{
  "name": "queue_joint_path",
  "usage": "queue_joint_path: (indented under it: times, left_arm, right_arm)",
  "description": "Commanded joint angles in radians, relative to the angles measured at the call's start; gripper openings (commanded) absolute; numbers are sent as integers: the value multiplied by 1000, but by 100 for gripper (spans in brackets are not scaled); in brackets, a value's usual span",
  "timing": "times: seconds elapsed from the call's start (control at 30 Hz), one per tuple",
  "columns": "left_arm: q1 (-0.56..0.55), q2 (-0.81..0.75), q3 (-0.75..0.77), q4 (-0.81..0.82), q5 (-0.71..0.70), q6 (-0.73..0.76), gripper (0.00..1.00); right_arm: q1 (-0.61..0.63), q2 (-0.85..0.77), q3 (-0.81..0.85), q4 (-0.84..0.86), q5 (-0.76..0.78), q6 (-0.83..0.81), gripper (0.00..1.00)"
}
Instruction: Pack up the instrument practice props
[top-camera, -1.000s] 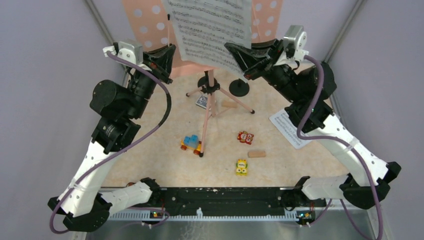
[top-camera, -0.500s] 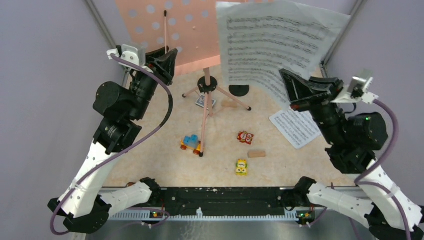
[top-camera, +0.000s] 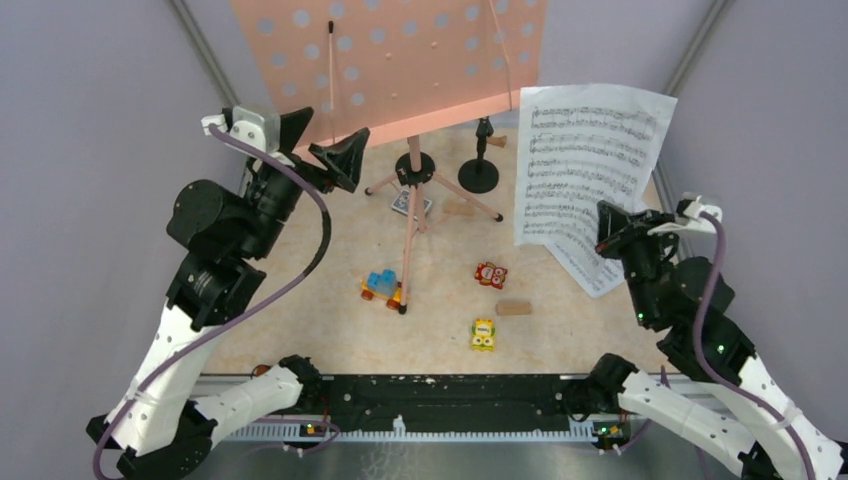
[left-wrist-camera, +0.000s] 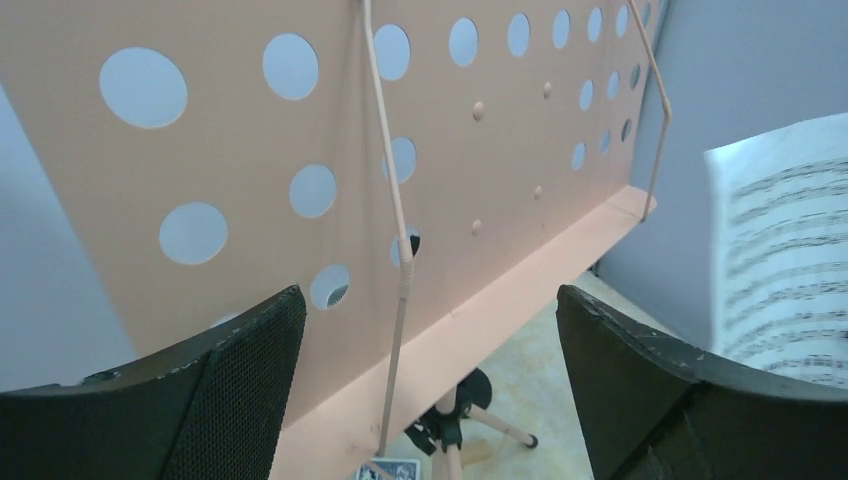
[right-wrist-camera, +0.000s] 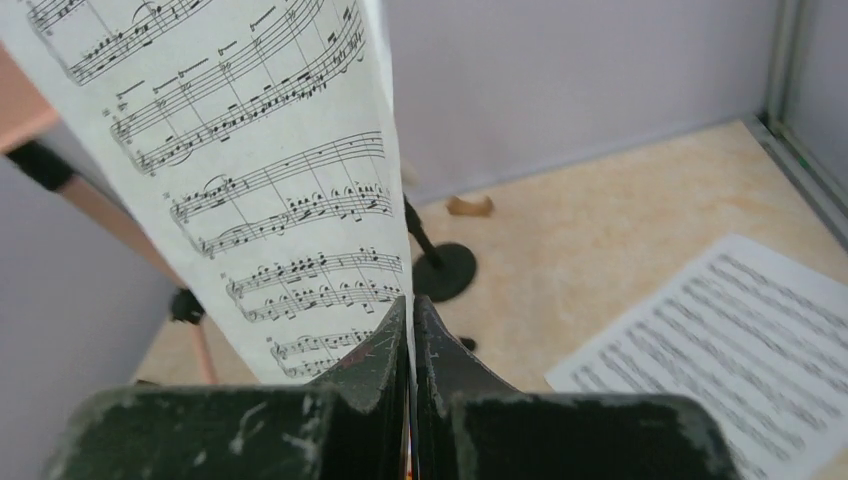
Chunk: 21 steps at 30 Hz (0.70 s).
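One sheet-music page (top-camera: 585, 160) stands upright, pinched at its lower edge by the closed right pincer (top-camera: 604, 232), near a second page (right-wrist-camera: 720, 340) lying on the tabletop (top-camera: 320, 310). Facing the pink music desk (top-camera: 400, 60), the left pincer (top-camera: 322, 147) gapes wide, holding nothing.

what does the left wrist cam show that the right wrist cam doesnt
Only left wrist: the pink perforated music desk with its holes and wire page holders, framed by the open left end effector. Only right wrist: the right end effector shut on a white sheet-music page, a second page flat on the table, a black round-based mic holder. Both: that held page.
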Motion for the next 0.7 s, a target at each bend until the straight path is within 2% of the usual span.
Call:
queue_joint_path:
  times: [0.0,0.1,0.17,0.27,0.4,0.53,0.67]
  left_arm:
    - [-3,-75,7,-101,39,-50,99]
    - [-2,-135,-41,-144,23,-77,99]
    - [-3,-177,-70,-172,3,-89,99]
    - [-2,-228,-106,-212,-35,-104,99]
    - [-2,-265,-114,-279,-48,-133,99]
    - [-2,-295,-137,-317,-67,-161,99]
    - [-3,-322,-162,-322,-64,-198,99]
  right_arm:
    - [8,11,-59,-131,219,106,0]
    - [-4,71,-74,-118,253,122,0]
    - [-46,133,-65,-104,191,124,0]
    - [-212,253,-60,-71,-65,140,0]
    - [-552,392,-65,24,-501,202,0]
    - [-770,475,-127,176,-747,375,0]
    - [-926,587,-241,382,-903,562,0]
